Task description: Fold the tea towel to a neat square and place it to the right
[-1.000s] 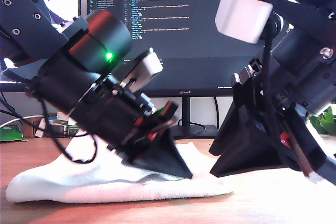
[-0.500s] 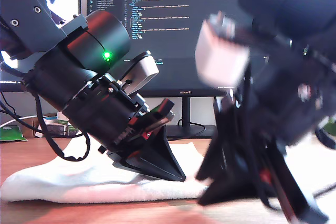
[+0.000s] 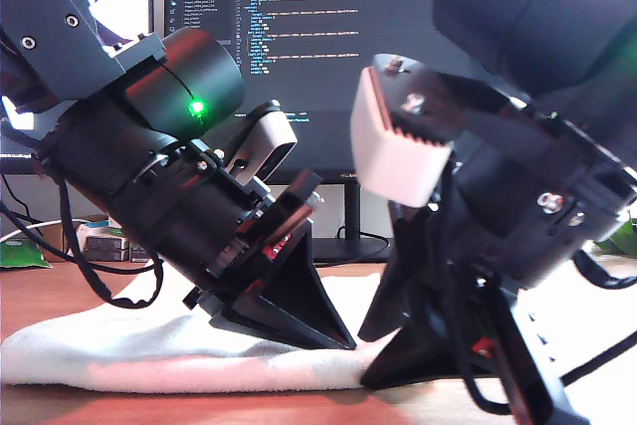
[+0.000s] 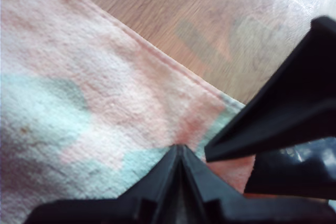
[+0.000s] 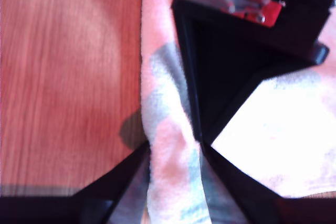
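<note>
Both my grippers work the fluffy pink-and-white terry tea towel (image 3: pixel 149 345) on the wooden desk (image 4: pixel 210 19). My first gripper (image 4: pixel 181 156) presses, jaws together; my second gripper (image 5: pixel 173 153) pinches the hem. Next, I judge, lift and fold.

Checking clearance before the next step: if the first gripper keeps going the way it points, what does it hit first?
The towel. My first gripper is angled down with its fingers already at the cloth near the hemmed edge, so it would press into the towel, then the table underneath. My second gripper sits close alongside.

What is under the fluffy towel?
The tea towel lies flat on a wooden table. Wood shows beside its hem. I cannot see anything beneath it, because the cloth covers that part.
</note>
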